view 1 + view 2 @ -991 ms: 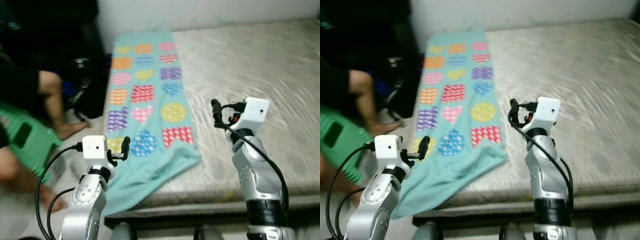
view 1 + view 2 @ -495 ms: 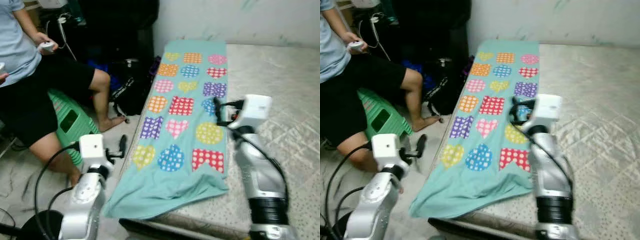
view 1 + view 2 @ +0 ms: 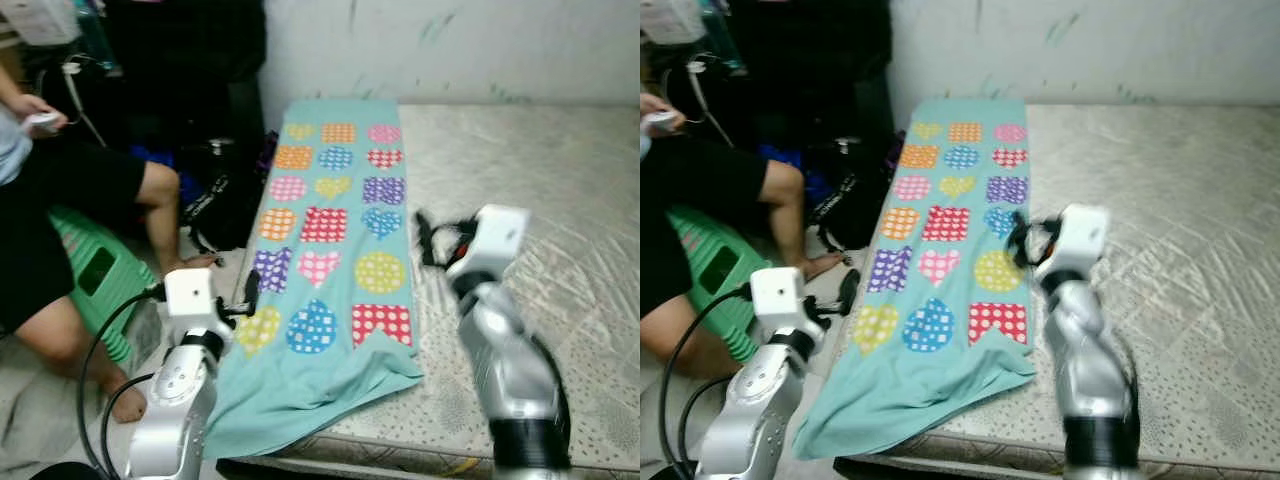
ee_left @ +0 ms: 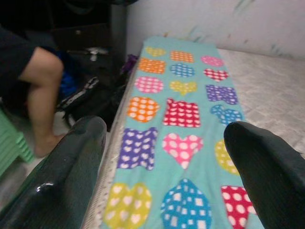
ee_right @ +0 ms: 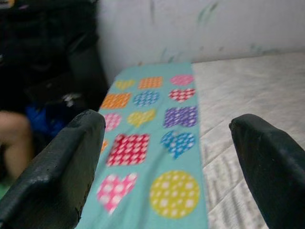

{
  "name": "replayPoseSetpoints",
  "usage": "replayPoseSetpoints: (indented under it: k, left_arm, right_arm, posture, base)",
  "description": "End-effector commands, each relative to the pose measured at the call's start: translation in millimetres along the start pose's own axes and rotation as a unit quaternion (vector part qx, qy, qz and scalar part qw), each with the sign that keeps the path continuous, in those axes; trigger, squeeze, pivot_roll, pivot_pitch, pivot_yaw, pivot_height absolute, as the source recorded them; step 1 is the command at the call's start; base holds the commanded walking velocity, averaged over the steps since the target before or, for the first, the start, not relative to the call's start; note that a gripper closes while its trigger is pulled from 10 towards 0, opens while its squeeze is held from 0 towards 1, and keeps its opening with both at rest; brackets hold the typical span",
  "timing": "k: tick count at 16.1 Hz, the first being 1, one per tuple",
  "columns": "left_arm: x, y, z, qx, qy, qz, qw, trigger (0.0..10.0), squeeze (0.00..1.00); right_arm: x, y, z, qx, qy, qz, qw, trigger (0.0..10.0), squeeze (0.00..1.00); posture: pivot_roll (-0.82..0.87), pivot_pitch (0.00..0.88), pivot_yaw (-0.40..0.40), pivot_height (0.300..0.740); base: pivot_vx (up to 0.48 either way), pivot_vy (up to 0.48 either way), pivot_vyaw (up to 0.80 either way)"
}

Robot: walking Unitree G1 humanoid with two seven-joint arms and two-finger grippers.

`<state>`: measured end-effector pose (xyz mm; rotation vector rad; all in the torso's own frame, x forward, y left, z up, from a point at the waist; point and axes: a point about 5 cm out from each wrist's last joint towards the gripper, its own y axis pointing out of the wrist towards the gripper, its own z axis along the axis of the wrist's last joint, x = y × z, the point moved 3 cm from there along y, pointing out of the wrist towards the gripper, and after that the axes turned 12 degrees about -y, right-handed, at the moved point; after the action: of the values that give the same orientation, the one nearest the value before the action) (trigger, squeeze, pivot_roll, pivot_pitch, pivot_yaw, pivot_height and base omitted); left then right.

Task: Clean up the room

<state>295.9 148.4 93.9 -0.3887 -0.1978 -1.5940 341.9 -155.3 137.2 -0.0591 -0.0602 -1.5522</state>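
Approach step: the teal fleece blanket with coloured dotted shapes (image 3: 330, 250) lies centre-frame along the grey mattress (image 3: 560, 200) edge, left gripper (image 3: 250, 295) and right gripper (image 3: 425, 238) raised with jaws wide, next likely reaching for its hanging lower hem

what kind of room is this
Most likely a bedroom. A bare mattress takes up most of the view against a pale wall, with a teal blanket patterned in bright hearts and circles laid along its edge. Beside it, a person sits on a green stool.
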Motion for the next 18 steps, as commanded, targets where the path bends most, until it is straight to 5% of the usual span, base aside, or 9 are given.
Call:
replayPoseSetpoints:
  k: [1,5,18]
  left_arm:
    - [-1.7,-1.3,3.3,0.003,-0.005,0.002,1.000,10.0,0.00]
    - [-4.1,-1.2,2.6,0.000,-0.001,0.004,1.000,10.0,0.00]
    - [-5.4,-1.1,1.9,-0.005,0.004,0.004,1.000,10.0,0.00]
  right_arm:
    - [0.5,-4.8,-3.0,-0.007,-0.002,0.001,1.000,10.0,0.00]
    - [-1.3,-10.1,-10.1,-0.017,-0.007,0.006,1.000,10.0,0.00]
    - [3.8,-5.7,-9.1,-0.034,0.016,-0.006,0.999,10.0,0.00]
  posture:
    - [-0.13,0.000,0.062,0.740]
    - [-0.13,0.000,0.064,0.740]
    - [-0.14,0.000,0.059,0.740]
  base:
    - [0.000,0.000,0.00]
    - [0.000,0.000,0.00]
    - [0.000,0.306,0.00]
